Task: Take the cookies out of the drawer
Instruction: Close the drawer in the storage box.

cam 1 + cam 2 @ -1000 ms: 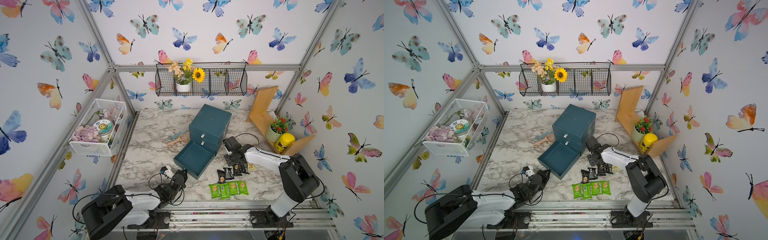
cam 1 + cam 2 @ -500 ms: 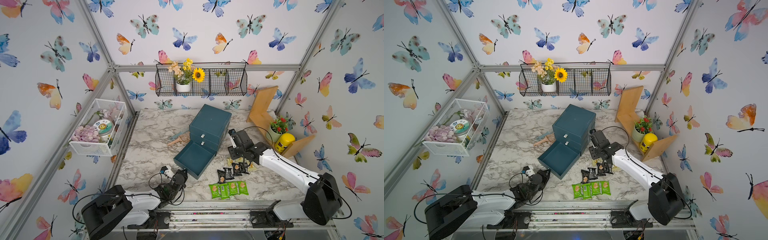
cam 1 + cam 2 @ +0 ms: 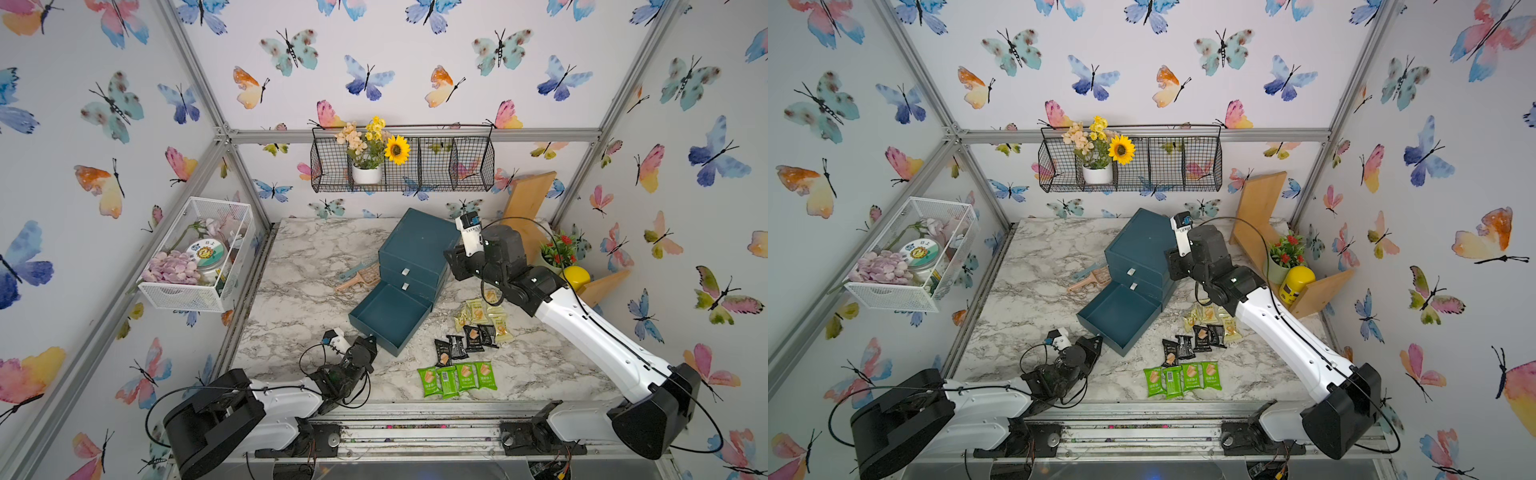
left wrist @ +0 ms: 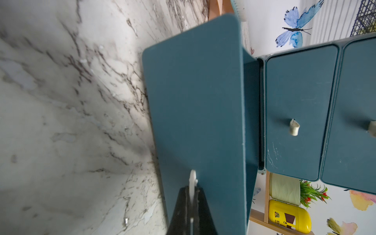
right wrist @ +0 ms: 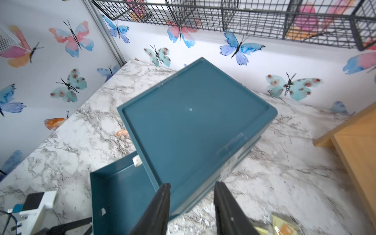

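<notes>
Now right tool [image 5: 192,184] has risen — away from cookies [image 3: 471,338].

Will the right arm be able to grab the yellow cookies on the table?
Probably yes. The yellow cookies lie uncovered on the table, close beside the right arm. The right end effector is open and empty, by the blue cabinet.

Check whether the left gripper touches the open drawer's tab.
Touching. The left wrist view shows the left gripper shut on the white tab of the drawer, with no gap on either side.
</notes>
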`<state>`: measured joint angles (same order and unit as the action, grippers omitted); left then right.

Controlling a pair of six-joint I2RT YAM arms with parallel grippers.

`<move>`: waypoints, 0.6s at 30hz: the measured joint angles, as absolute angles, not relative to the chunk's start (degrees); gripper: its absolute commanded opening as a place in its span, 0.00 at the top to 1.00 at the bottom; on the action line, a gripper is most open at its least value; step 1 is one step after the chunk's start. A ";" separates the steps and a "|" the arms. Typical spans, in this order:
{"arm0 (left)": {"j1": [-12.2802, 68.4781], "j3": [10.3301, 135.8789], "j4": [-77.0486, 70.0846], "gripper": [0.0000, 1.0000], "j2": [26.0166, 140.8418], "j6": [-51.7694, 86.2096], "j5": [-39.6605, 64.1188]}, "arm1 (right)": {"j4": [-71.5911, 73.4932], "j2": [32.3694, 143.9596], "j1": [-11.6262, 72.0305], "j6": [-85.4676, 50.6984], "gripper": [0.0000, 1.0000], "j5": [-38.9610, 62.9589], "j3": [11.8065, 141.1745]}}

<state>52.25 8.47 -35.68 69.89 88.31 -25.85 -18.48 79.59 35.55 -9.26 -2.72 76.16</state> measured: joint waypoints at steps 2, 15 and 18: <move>52.25 8.75 -35.68 1.00 70.06 88.27 -25.85 | -17.26 81.84 35.55 -8.99 0.64 -2.22 77.06; 52.25 12.53 -36.56 1.00 74.87 87.46 -25.80 | -16.67 88.73 35.55 -7.86 0.71 -1.91 77.32; 52.25 14.06 -37.23 1.00 77.58 87.33 -25.78 | -16.56 88.75 35.55 -7.86 0.71 -1.96 76.66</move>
